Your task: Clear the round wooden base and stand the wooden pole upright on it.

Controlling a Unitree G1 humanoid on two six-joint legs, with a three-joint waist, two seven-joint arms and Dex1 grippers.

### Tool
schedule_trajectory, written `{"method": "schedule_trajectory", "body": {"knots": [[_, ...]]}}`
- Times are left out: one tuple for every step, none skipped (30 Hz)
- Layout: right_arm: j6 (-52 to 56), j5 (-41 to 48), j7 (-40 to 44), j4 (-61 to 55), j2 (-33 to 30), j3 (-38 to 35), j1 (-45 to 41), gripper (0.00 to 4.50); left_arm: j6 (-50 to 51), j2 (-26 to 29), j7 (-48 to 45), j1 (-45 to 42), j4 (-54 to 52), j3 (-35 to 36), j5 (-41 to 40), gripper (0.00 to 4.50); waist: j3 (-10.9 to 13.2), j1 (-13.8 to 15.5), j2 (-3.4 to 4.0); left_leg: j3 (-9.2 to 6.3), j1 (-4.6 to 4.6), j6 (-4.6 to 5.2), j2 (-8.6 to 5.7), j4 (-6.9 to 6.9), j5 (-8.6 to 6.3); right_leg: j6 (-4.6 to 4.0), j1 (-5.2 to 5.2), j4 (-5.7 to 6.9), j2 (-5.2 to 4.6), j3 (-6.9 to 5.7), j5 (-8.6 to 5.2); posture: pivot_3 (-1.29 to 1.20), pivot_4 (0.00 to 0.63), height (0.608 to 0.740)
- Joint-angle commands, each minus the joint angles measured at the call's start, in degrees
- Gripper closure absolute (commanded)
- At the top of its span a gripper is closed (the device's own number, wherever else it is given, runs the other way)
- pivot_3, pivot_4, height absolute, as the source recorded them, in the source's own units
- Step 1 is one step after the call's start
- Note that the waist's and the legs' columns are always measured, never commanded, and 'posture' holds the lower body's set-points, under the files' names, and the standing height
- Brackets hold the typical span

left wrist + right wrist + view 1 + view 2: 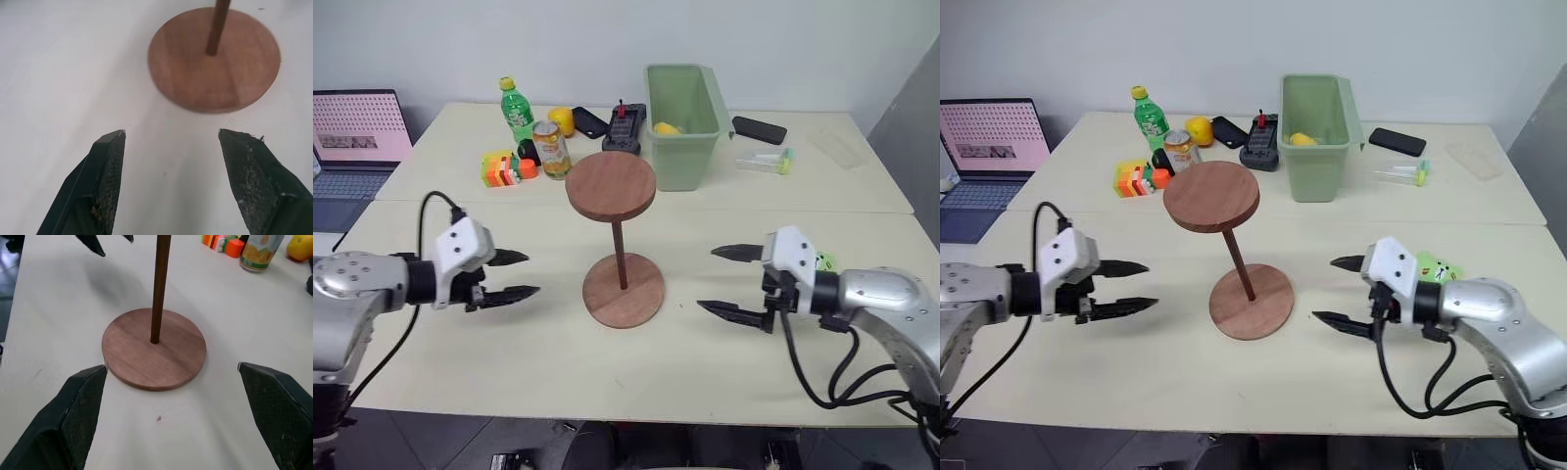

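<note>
1. Pole [619, 253]: thin, dark-brown, round wooden rod, stiff. It stands on end in the centre of the base [624, 290], with a reddish-brown disc [611, 184] fixed to its upper end. In the right eye view it looks slightly tilted.
2. Base: flat round disc of smooth reddish wood with fine grain, lying on the pale table [509, 362] between the two arms; nothing else rests on it.
3. Handling, as judged: the wood is rigid and probably light. The broad disc on top makes the pole top-heavy, so a sideways knock could tip it. The smooth rod may slip in a loose pinch.
4. Hold, as judged: the bare mid-rod, below the disc, is the best place to grip; the base offers its thin edge alone.
5. Left pincer [509, 276]: spread, empty, off to the left of the base, tips pointing toward it.
6. Right pincer [728, 282]: spread wide, empty, to the right of the base, well apart from it.
7. Far side of the table: green bin [682, 125], bottle [517, 108] and can [551, 149], all clear of the base.
</note>
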Motion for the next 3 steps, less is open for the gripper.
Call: {"method": "schedule_trajectory", "body": {"knots": [[1.24, 6.65, 5.15, -1.24, -4.24, -9.84, 2.55, 0.0, 0.73, 0.13, 1.15, 4.84, -1.94, 8.13, -0.79, 1.35, 0.02, -0.01, -0.01, 0.0, -0.02, 0.01, 0.02, 0.0, -0.01, 0.0, 0.0, -0.05, -0.01, 0.0, 0.0, 0.0, 0.15, 0.74], [1.47, 7.66, 5.68, -1.01, -5.05, -11.21, 2.94, 0.0, 0.46, -0.04, 1.31, 5.93, -2.49, 8.77, -0.66, 1.35, 0.02, -0.01, -0.01, 0.0, -0.04, 0.02, 0.02, 0.0, -0.01, -0.01, -0.01, -0.07, -0.03, 0.01, 0.01, 0.0, 0.15, 0.74], [1.49, 8.26, 6.15, -0.91, -5.71, -12.19, 3.44, 0.0, -0.14, -0.63, 1.36, 6.59, -2.8, 9.41, -1.05, 1.35, 0.02, -0.01, -0.01, 0.01, -0.04, 0.02, 0.02, 0.0, -0.01, -0.01, 0.0, -0.08, -0.04, 0.02, 0.01, 0.0, 0.15, 0.74]]}}
